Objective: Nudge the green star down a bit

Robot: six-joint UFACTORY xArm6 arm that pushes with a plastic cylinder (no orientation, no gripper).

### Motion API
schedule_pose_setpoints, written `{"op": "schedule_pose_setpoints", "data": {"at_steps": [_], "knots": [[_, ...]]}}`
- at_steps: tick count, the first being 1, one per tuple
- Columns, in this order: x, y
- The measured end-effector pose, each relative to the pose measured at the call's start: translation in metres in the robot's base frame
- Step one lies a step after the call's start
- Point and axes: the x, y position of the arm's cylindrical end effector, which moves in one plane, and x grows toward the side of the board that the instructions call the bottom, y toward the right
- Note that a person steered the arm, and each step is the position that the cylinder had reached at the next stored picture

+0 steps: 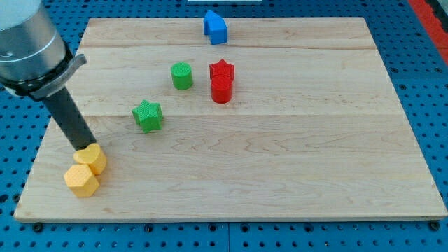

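Observation:
The green star (148, 115) lies on the wooden board (280, 161), left of the middle. My tip (84, 148) is at the view's lower left, touching the top edge of a yellow block (92, 159). It is well apart from the green star, which lies up and to the right of it. A second yellow block (81, 180) sits just below the first, touching it.
A green cylinder (182, 75) stands up and right of the star. A red star (222, 70) and a red cylinder (221, 89) touch each other near the middle top. A blue block (215, 27) is at the top edge.

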Motion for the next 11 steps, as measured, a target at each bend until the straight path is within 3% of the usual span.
{"op": "schedule_pose_setpoints", "data": {"at_steps": [3, 8, 9, 11], "knots": [[-0.085, 0.040], [-0.086, 0.051], [-0.089, 0.077], [-0.104, 0.186]]}}
